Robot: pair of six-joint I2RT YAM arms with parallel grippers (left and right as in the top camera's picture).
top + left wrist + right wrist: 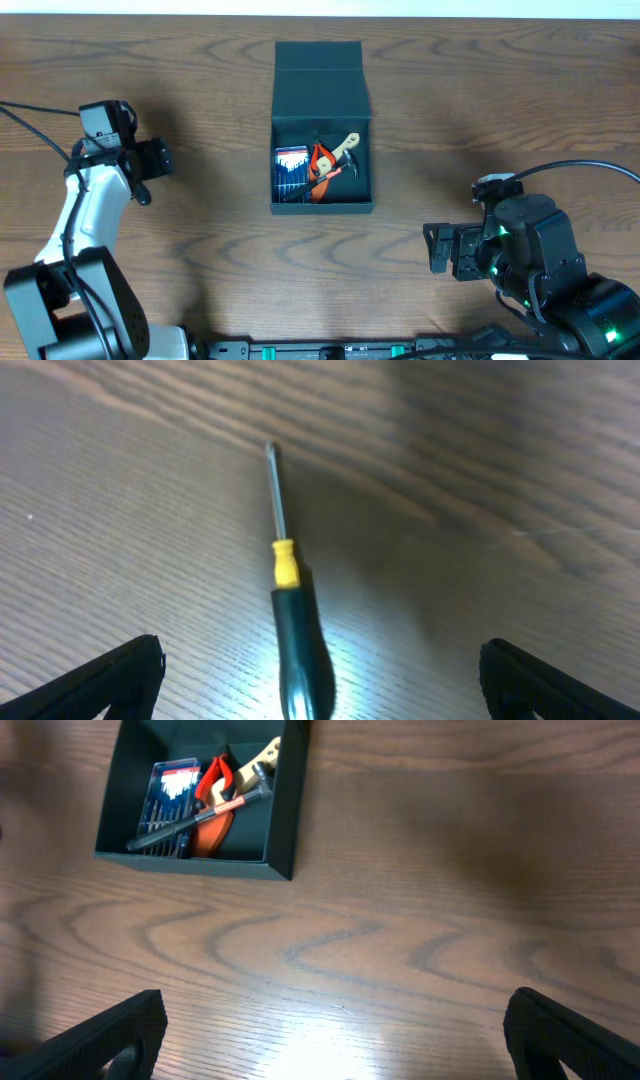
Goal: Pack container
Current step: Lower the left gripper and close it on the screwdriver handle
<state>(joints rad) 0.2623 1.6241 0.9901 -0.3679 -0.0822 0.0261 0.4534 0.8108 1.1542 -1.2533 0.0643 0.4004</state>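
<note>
The container (322, 207) is a dark teal-black box standing open mid-table, its flap lid raised at the far side. Inside lie a blue bit pack (290, 170), orange pliers (322, 160) and a dark-handled hammer (346, 146). It also shows in the right wrist view (190, 863). A screwdriver (298, 640) with a dark handle and yellow collar lies on the table. My left gripper (320, 670) is open, its fingers on either side of the handle without touching it. In the overhead view the left gripper (155, 160) is at the left. My right gripper (440, 250) is open and empty.
The wooden table (200, 270) runs under everything. A black cable (40, 125) trails at the far left behind the left arm. The right arm's cable (590, 168) loops at the right. The right gripper (335, 1030) hovers over bare wood in front of and to the right of the box.
</note>
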